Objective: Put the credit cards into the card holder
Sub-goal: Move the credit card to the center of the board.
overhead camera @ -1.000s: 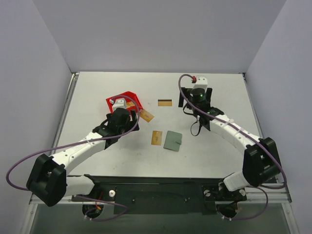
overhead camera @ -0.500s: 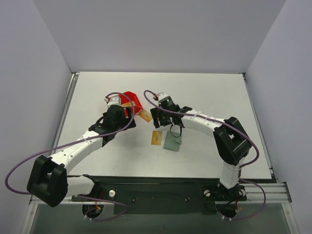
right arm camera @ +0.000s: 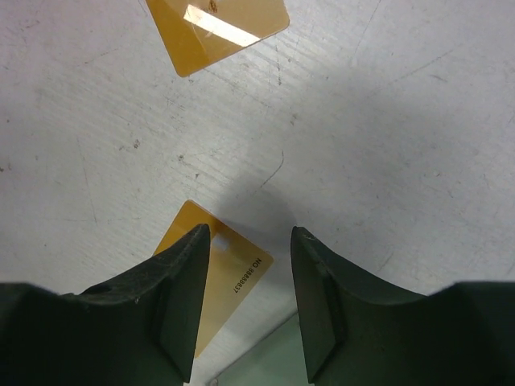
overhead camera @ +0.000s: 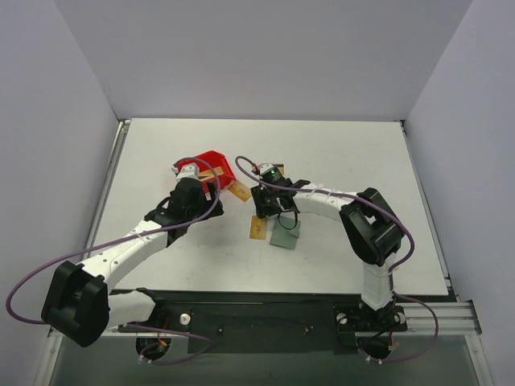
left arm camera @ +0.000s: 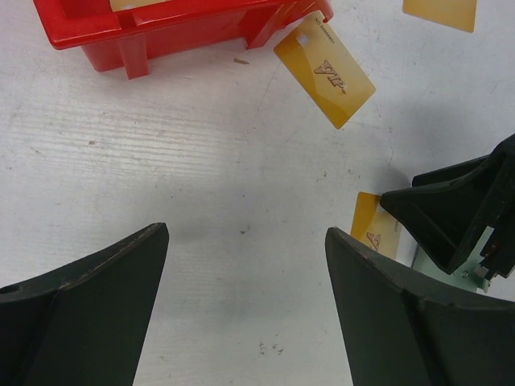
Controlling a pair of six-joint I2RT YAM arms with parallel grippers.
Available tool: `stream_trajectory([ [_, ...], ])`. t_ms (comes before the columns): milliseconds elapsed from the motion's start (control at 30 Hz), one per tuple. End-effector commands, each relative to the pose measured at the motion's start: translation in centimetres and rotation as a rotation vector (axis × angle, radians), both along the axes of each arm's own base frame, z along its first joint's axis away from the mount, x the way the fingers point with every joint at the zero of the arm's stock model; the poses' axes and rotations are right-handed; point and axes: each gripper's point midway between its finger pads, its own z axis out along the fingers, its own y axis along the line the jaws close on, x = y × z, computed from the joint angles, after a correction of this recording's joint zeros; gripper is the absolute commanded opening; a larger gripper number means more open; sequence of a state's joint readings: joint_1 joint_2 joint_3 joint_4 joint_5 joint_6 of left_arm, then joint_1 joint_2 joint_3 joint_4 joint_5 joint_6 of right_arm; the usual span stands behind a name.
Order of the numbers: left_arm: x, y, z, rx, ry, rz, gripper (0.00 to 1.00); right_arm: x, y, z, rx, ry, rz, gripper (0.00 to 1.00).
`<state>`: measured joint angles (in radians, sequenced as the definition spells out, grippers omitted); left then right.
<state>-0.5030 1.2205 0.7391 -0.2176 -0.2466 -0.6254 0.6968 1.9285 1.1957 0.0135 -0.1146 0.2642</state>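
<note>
two grippers of mine hang over the white table [overhead camera: 354, 161]. the left gripper [left arm camera: 245, 241] is spread wide and holds nothing, above bare table just short of the red bin [left arm camera: 161, 32]. the right gripper [right arm camera: 249, 241] points down near the table's middle, its jaws at a narrow gap with nothing clamped between them.

the bin sits left of centre, tilted to the table's edges, with a binned card [overhead camera: 211, 172] showing tan inside it. the card holder [overhead camera: 286, 233] lies flat, grey-green side up, just beside my right gripper on the side nearer my bases.

the near card [right arm camera: 229, 273] lies flat just off the holder's left side. one of its corners sits under the gap of my right jaws, and my finger [right arm camera: 173, 305] hides one of its edges; i cannot tell whether i touch it. the bin-side card [left arm camera: 325, 72] lies with a corner at the bin's corner. the far card [left arm camera: 441, 11] is cut off at the top edge of my left wrist view.
</note>
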Motion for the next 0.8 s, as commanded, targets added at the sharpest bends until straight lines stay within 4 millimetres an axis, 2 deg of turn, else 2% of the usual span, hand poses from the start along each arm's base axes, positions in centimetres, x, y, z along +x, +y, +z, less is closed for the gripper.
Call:
stream_trajectory([
  [0, 0.4, -0.6, 1.2, -0.046, -0.042, -0.007, 0.89, -1.6, -0.2, -1.4, -0.028, 0.049, 0.015, 0.4],
  [167, 0.3, -0.7, 1.3, -0.055, -0.046, -0.011, 0.88, -3.1, 0.1, -2.1, -0.042, 0.072, 0.046, 0.36],
  [533, -0.4, -0.6, 0.6, -0.061, -0.034, -0.019, 0.88, -7.0, 0.6, -3.5, -0.064, 0.126, 0.093, 0.35],
  [767, -1.4, -0.9, -0.4, -0.09, -0.012, -0.033, 0.85, -9.7, -0.6, -4.0, -0.081, 0.17, 0.084, 0.34],
])
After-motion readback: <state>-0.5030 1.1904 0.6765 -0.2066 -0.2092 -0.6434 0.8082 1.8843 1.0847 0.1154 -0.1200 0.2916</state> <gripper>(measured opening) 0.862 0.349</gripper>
